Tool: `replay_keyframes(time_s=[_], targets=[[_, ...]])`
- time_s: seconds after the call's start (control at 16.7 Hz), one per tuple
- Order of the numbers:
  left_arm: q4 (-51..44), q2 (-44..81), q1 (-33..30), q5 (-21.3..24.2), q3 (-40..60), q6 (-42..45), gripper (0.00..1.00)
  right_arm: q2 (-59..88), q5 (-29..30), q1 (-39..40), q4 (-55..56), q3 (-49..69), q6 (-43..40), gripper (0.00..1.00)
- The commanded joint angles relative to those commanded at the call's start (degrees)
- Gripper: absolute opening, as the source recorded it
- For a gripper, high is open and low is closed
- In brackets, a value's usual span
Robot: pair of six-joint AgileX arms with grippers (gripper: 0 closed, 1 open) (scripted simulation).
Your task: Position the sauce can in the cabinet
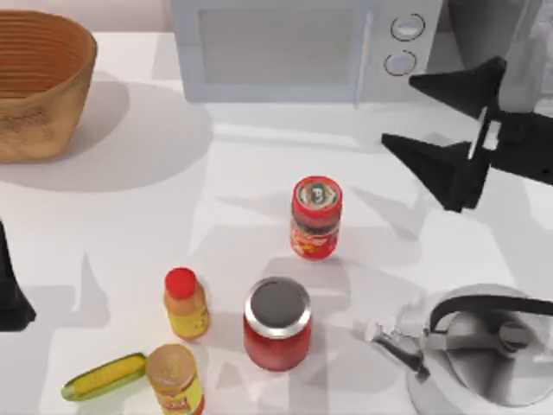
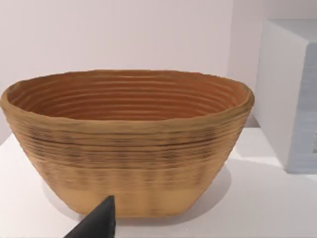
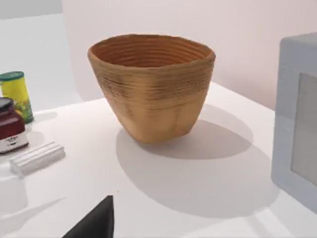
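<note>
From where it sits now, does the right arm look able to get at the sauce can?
Probably yes: the right gripper, fingers open, hangs to the right of the sauce can, with bare table between them.

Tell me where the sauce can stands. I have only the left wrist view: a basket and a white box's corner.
Observer: In the top view, the sauce can stands upright near the middle of the table, in front of the microwave.
Operator: Say which gripper is nearer it.
Observer: The right gripper. It hovers open and empty toward the top view's right of the can. The left gripper is parked at the table's left edge.
Operator: Name what crowds the can.
Observer: A wider red jar stands on the near side of the can, apart from it and not touching.
</note>
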Motion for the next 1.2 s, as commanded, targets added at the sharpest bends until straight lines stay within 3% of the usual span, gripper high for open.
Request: replay_keyframes(time_s=[0.3, 0.54, 1.2], targets=[[0.0, 0.0, 0.0, 0.0, 0.0, 0.0, 1.0, 26.4, -12.51, 0.94, 15.6, 10.22, -0.08, 1.0], [0.0, 0.0, 0.0, 0.0, 0.0, 0.0, 1.0, 37.96, -18.47, 2.0, 23.99, 15.41, -0.4, 1.0], [0.0, 0.0, 0.0, 0.0, 0.0, 0.0, 1.0, 40.98, -18.94, 3.6, 24.57, 19.03, -0.59, 1.0]])
